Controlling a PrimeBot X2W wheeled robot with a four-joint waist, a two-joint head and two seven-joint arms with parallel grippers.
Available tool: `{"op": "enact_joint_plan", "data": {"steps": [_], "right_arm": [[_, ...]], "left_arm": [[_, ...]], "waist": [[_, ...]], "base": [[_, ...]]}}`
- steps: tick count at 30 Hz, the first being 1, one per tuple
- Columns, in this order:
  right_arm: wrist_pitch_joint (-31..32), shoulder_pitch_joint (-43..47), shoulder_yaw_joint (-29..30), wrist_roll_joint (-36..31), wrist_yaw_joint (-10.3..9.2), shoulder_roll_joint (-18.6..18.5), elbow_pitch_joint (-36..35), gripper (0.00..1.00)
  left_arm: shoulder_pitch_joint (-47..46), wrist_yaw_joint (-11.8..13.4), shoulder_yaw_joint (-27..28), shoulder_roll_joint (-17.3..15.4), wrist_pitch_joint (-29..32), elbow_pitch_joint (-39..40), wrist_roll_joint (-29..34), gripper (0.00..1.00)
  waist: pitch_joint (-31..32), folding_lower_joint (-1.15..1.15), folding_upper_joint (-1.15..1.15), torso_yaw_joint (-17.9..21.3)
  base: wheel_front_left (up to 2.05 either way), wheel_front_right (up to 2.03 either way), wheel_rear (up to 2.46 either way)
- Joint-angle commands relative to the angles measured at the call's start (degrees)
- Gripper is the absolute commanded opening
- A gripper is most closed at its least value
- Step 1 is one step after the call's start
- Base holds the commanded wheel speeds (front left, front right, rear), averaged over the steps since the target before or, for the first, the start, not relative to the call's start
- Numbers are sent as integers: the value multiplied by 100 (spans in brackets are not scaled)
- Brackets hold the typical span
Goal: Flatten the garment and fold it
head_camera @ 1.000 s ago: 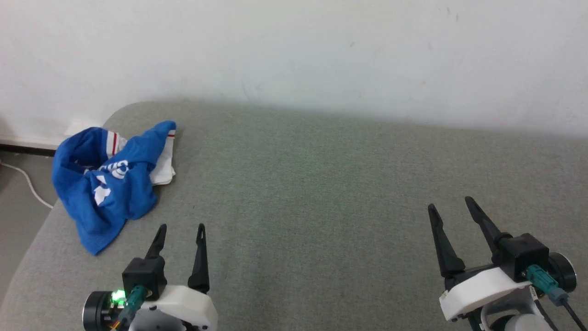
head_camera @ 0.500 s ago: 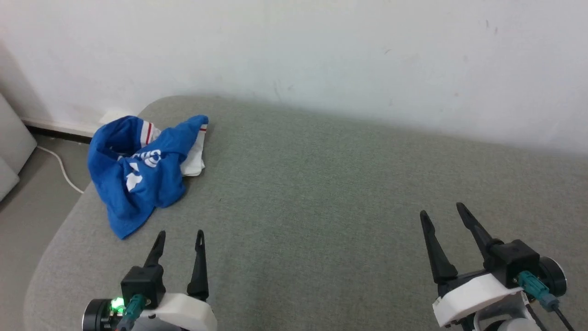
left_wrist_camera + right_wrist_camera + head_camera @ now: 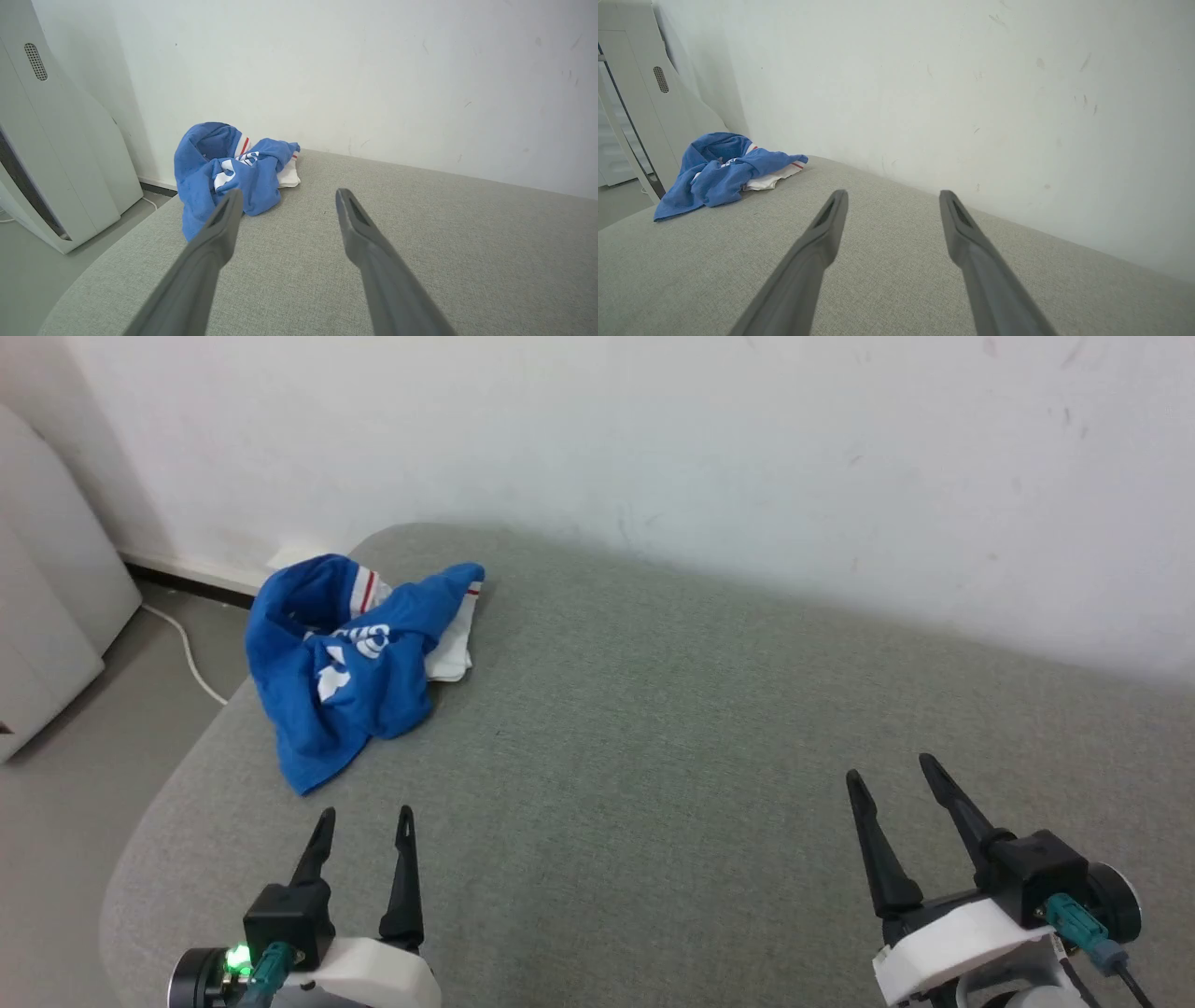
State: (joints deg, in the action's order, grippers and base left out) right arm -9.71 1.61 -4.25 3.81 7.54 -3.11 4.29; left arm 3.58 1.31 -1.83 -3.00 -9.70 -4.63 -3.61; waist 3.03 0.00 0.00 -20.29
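With jaws spread and empty on both the left gripper (image 3: 365, 814) and the right gripper (image 3: 888, 767), the crumpled garment (image 3: 350, 681) lies near twelve o'clock of the left one by the grey cushion's (image 3: 653, 747) corner, so the left should reach first and pinch a free hem, not the bunched middle.

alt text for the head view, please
A crumpled blue and white garment lies bunched at the far left corner of a grey fabric surface by a white wall. Nearer the camera, the left gripper and right gripper are open, empty and clear of it.
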Motion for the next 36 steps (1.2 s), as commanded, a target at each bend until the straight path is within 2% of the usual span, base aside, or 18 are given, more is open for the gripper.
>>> {"op": "enact_joint_plan", "data": {"steps": [1, 25, 30, 36], "right_arm": [[-69, 43, -35, 59, -3, 15, 27, 100], [-356, 53, -199, 214, -5, 21, 272, 100], [-416, 51, -200, 218, -5, 22, 298, 100], [-487, -14, -241, 86, -5, 23, 299, 100]], "left_arm": [[96, 44, -8, 9, -70, -31, -47, 100], [185, 109, -58, 11, -357, -95, -134, 100], [174, 116, -92, 12, -417, -230, -384, 100], [-38, 45, -44, 9, -488, -293, -343, 100]], "waist": [[13, 0, 0, -105], [81, 0, 0, -676], [12, 0, 0, -789], [-237, 0, 0, -768]], "base": [[0, 0, 0], [0, 0, 0], [0, 0, 0], [0, 0, 0]]}}
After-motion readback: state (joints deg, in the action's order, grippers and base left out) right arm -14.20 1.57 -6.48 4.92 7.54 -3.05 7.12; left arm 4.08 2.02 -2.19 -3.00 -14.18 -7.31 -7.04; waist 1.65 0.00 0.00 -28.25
